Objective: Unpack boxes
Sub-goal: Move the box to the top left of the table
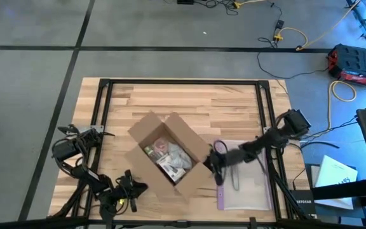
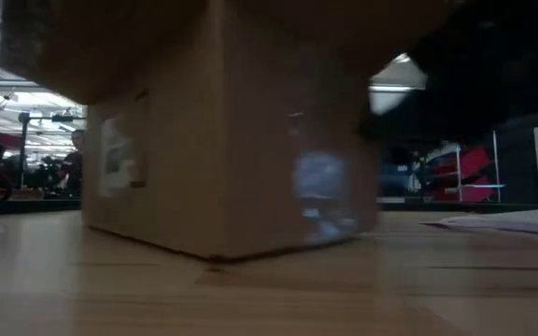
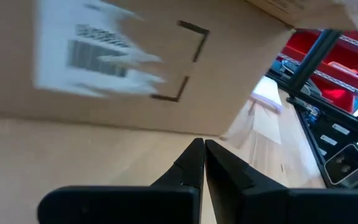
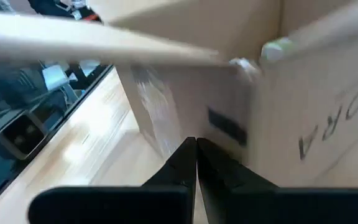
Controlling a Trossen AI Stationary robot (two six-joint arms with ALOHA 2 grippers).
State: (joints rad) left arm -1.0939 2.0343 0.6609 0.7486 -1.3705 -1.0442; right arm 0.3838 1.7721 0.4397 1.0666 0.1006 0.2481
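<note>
- High view: box (image 1: 170, 154) sits mid-desk (image 1: 234, 102), flaps open, packets still inside. Right hand (image 1: 216, 166) is closed and empty at its right corner, over a clear bag (image 1: 246, 191); left hand (image 1: 132, 184) is closed near the front edge. We judge the right should open, then reach in from above.
- Low view: box wall fills the view, plain brown, pale label.
- Left wrist: barcode label, fingers (image 3: 188, 163) pressed together, just short of the wall.
- Right wrist: fingers (image 4: 185, 158) together beside the box corner; black lettering shows.
</note>
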